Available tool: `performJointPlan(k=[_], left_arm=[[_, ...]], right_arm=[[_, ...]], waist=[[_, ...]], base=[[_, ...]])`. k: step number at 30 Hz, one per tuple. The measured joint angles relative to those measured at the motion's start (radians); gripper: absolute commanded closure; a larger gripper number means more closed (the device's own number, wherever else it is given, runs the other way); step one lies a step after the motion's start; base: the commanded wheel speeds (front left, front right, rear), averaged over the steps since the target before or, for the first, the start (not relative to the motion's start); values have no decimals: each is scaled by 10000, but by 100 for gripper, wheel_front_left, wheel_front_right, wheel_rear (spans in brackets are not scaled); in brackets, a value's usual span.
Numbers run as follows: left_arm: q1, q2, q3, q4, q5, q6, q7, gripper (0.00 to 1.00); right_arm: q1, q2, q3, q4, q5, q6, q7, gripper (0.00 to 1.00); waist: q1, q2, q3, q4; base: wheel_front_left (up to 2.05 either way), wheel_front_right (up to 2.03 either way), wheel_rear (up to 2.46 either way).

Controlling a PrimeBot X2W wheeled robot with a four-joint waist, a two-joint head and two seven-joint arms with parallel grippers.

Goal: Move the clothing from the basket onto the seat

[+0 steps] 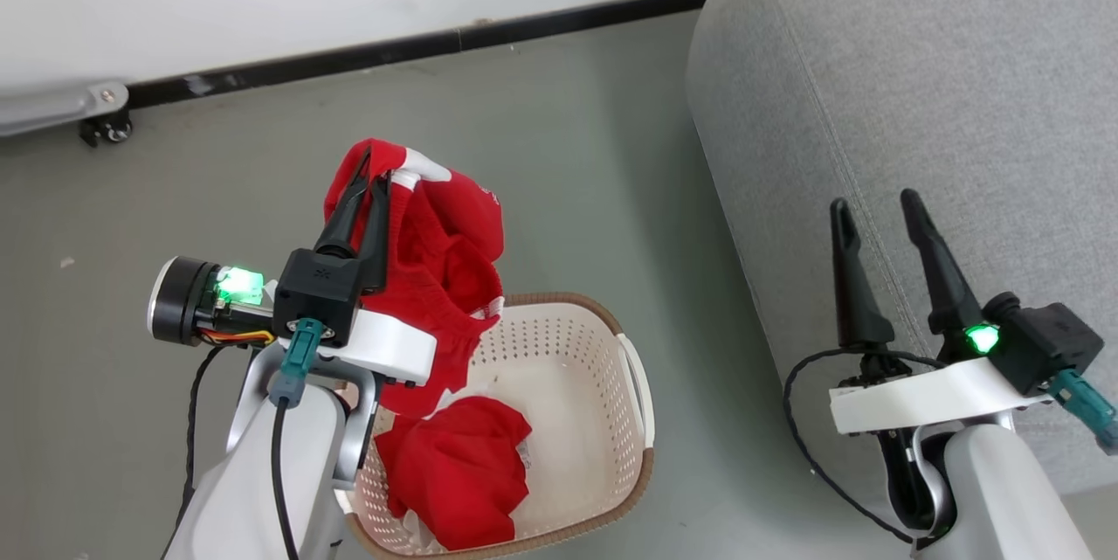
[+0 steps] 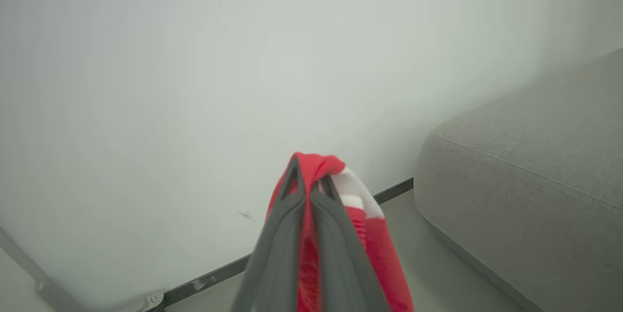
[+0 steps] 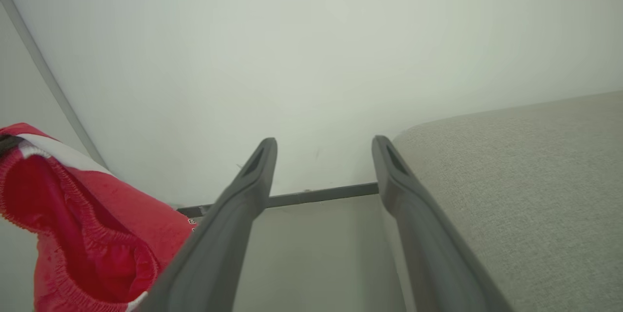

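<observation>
My left gripper [image 1: 371,171] is shut on a red garment with white trim [image 1: 445,254], which hangs from its fingertips above the far left rim of the cream basket [image 1: 611,350]. The left wrist view shows the same red garment [image 2: 384,248] pinched between the shut fingers [image 2: 292,234] of that gripper [image 2: 309,175]. A second red garment [image 1: 458,468] lies crumpled inside the basket. The light grey seat [image 1: 917,88] is to the right. My right gripper [image 1: 878,206] stands open and empty over the seat's front edge; its wrist view shows the gripper [image 3: 323,144], the seat [image 3: 516,175] and the hanging garment [image 3: 87,234].
The basket stands on a grey-green floor [image 1: 568,149]. A white wall with a black skirting strip [image 1: 419,49] runs along the back. A metal bracket with a small castor [image 1: 100,119] sits at the far left by the wall.
</observation>
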Motion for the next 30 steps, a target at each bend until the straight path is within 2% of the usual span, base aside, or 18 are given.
performJointPlan(k=[15,30], left_arm=[[-17,-150,-343,-612,-98,-345,-2,100],[-59,-424,-769,-784,-169,-639,-27,100]], right_arm=[[456,-40,849,548,-589,0,0,0],[782,-826,2765,1026,-807,2,132,0]], waist=[[0,0,-1149,391],[0,0,-1938,635]], base=[[0,0,0],[0,0,0]])
